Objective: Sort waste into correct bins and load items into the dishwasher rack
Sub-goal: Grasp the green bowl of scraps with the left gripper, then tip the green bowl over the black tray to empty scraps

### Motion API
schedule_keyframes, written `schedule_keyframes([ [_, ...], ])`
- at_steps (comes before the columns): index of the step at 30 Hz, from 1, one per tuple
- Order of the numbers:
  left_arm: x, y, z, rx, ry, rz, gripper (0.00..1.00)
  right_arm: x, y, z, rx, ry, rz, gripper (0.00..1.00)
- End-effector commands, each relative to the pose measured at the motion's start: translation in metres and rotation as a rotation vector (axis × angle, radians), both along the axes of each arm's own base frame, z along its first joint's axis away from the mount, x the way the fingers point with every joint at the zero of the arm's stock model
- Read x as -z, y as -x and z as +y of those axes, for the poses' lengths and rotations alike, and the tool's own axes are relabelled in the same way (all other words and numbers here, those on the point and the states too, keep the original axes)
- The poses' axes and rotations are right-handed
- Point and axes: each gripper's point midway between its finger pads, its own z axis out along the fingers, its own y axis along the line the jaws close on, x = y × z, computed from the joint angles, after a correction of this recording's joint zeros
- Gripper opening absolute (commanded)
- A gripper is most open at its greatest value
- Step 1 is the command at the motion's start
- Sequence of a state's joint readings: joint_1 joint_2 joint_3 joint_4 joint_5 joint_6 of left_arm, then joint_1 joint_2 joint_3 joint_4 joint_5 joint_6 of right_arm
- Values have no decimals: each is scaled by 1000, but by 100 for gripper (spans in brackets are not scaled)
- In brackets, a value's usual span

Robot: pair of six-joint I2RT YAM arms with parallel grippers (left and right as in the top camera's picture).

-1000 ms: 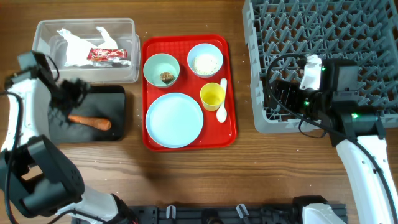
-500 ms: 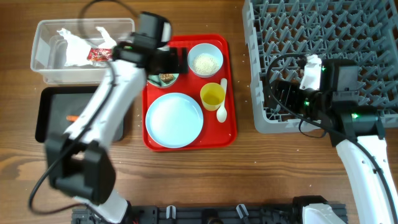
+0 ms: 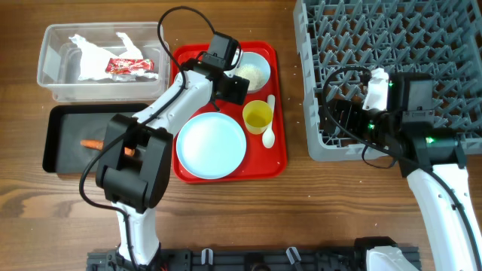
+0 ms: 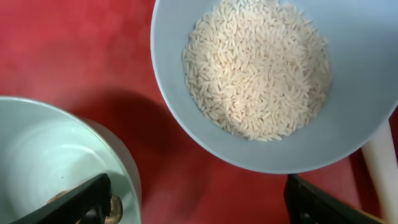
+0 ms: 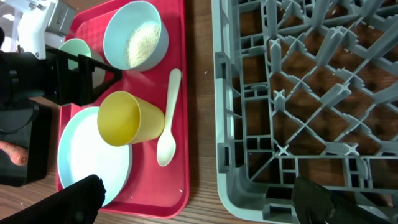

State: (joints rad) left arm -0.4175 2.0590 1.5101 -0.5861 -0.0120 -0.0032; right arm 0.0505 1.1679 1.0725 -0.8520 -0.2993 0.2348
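Left wrist view, left gripper (image 4: 196, 194) hung spread over rice bowl (image 4: 348, 124) and green bowl (image 4: 37, 149) at far edge of red tray (image 4: 62, 50), right gripper (image 5: 199, 193) gaped over dishwasher rack (image 5: 219, 112).

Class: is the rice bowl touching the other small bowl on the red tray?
Apart. The left wrist view shows bare red tray between the rice bowl and the greenish bowl.

A wooden table (image 3: 301, 211) is carrying a clear tub (image 3: 47, 68), a black tray (image 3: 64, 139) just beside it, a red serving tray (image 3: 271, 162) and a grey rack (image 3: 422, 30). A few pale specks (image 5: 206, 72), possibly rice, are lying on the wood.
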Motion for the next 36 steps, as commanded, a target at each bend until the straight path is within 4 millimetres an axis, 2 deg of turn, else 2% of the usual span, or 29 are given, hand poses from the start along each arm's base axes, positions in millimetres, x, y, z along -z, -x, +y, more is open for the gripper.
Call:
schedule_keyframes([
  [1, 9, -3, 4, 5, -26, 3, 66, -6, -2, 2, -3, -16, -9, 100],
  [6, 29, 1, 13, -13, -75, 43, 57, -3, 1, 1, -1, -12, 11, 100],
  [10, 30, -2, 19, -55, -93, 31, 35, -3, 2, 1, -1, -12, 13, 100],
  [13, 27, -7, 32, -146, -134, 3, 7, -3, 2, 1, -1, -12, 15, 100],
  [14, 24, -8, 34, -158, -139, -4, 4, -3, 2, 1, -1, -12, 15, 100],
  [17, 9, -7, 34, -191, -116, -15, 4, -3, 2, 1, -1, -12, 15, 100],
  [19, -17, -2, 37, -289, -67, -18, 4, -3, 2, 1, -1, -12, 15, 100],
  [23, -84, 22, 48, -494, 111, 0, 4, -3, 2, 1, -1, -12, 13, 100],
  [26, -130, 39, 66, -532, 174, -29, 4, -3, 2, 1, -2, -12, 13, 100],
  [29, -158, 61, 100, -594, 172, -33, 4, -3, 2, 1, -2, -11, 13, 100],
  [31, -160, 80, 134, -671, 137, 18, 4, -3, 2, 1, -2, -12, 13, 100],
  [32, -152, 94, 155, -727, 108, 81, 4, -3, 2, 1, -2, -12, 13, 100],
  [34, -137, 105, 170, -740, 112, 156, 4, -2, 2, 1, -3, -10, 12, 99],
  [36, -121, 112, 175, -714, 170, 226, 4, -2, 2, 1, -3, -10, 12, 100],
])
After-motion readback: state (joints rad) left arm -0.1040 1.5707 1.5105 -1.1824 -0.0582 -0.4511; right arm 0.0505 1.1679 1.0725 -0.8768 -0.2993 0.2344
